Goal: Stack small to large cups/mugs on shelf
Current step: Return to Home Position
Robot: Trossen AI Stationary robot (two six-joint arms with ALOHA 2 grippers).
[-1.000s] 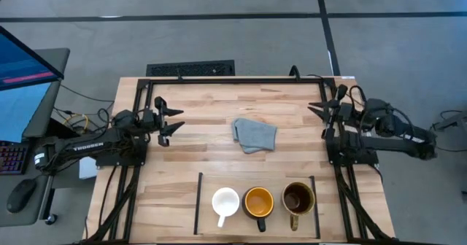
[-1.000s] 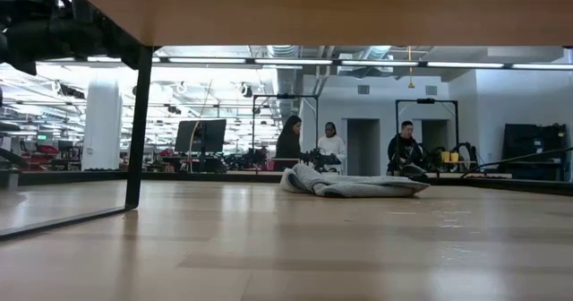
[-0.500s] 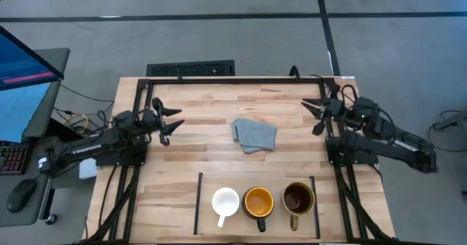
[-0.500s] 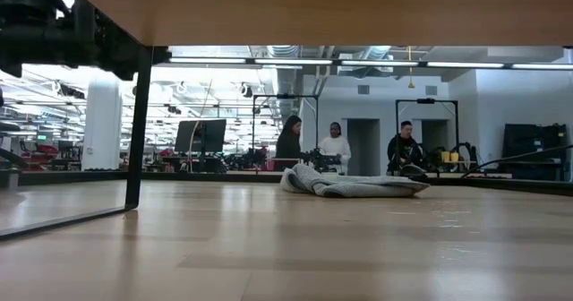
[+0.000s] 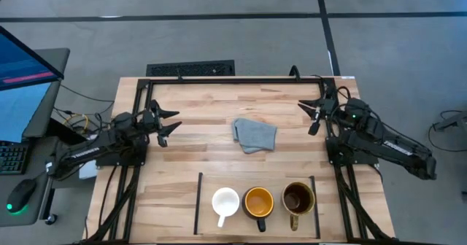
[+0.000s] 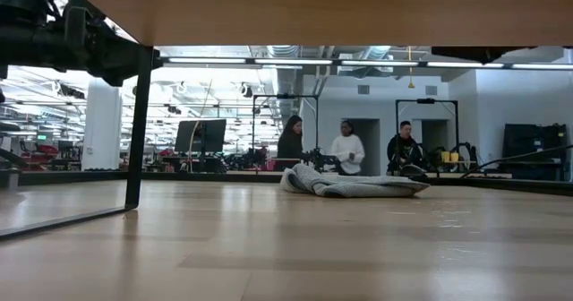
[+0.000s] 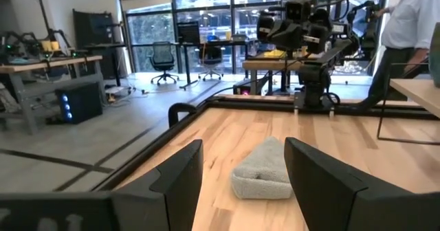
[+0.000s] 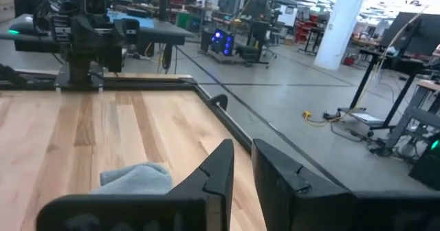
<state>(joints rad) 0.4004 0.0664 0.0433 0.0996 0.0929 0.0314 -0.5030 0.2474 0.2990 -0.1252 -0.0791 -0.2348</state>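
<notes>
Three mugs stand upright on their bases in a row on the light wooden shelf (image 5: 211, 183), between two thin black bars. From the left they are a small white mug (image 5: 225, 200), a dark mug with a yellow-orange inside (image 5: 258, 200) and a larger brownish-gold mug (image 5: 298, 197). Their handles point toward the near edge. My left gripper (image 5: 177, 119) is open and empty near the table's left edge, above the wood. My right gripper (image 5: 307, 117) is near the right edge, empty, with only a narrow gap between its fingers (image 8: 220, 166).
A crumpled grey cloth (image 5: 254, 135) lies at mid-table between the two grippers; it also shows in the low view (image 6: 349, 184) and both wrist views (image 7: 265, 169) (image 8: 137, 177). A black metal frame (image 5: 241, 79) runs along the table's far and side edges. People stand in the room beyond.
My right gripper has moved a little toward the table's left and far edges as its arm swung. The mugs and the cloth have stayed where they were. A person in the room behind has walked to the right.
</notes>
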